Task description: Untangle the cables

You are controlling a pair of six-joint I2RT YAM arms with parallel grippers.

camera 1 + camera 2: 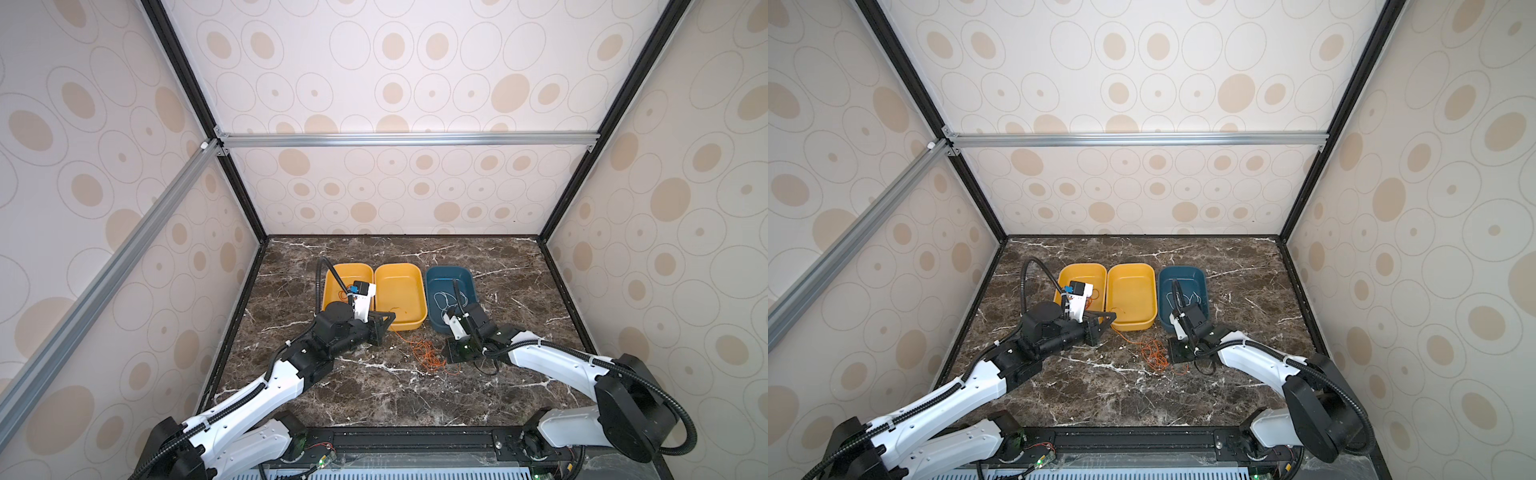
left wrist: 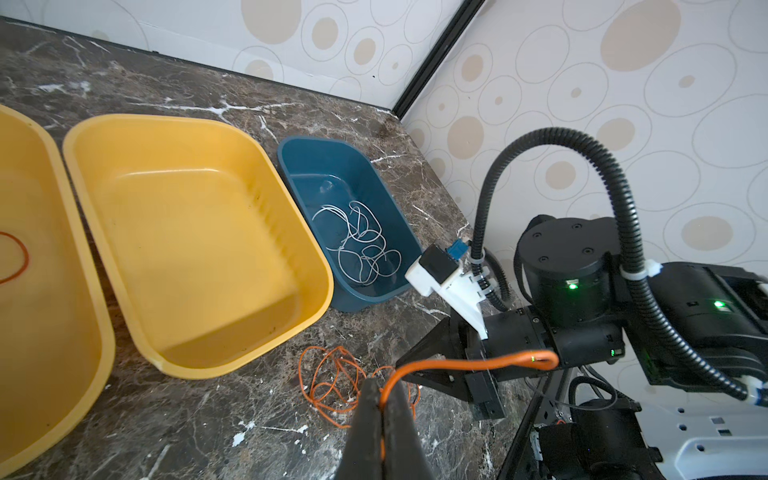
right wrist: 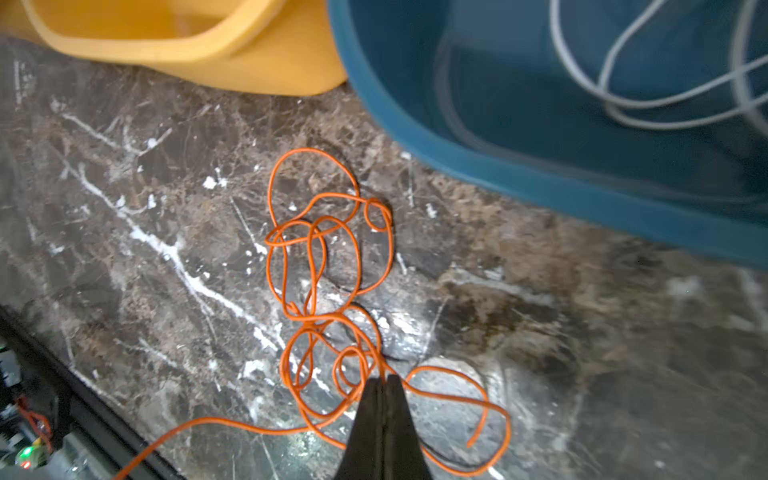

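The orange cable (image 3: 328, 257) lies as a loose tangle on the marble in front of the bins, seen in both top views (image 1: 428, 355) (image 1: 1154, 353). My left gripper (image 2: 380, 399) is shut on one strand of it, which arcs away from the tips. In a top view this gripper (image 1: 390, 319) hangs over the near edge of the middle bin. My right gripper (image 3: 381, 380) is shut at the tangle's near side, with an orange strand running into its tips (image 1: 446, 359). A white cable (image 2: 361, 245) lies coiled in the blue bin (image 1: 449, 270). A red cable (image 2: 16, 257) lies in the left yellow bin (image 1: 349, 266).
The middle yellow bin (image 1: 399, 268) stands between the other two, in a row at mid-table. Patterned walls close the table on three sides. The right arm's black hose (image 2: 615, 174) loops above its wrist. A black rail (image 1: 415, 440) runs along the front edge.
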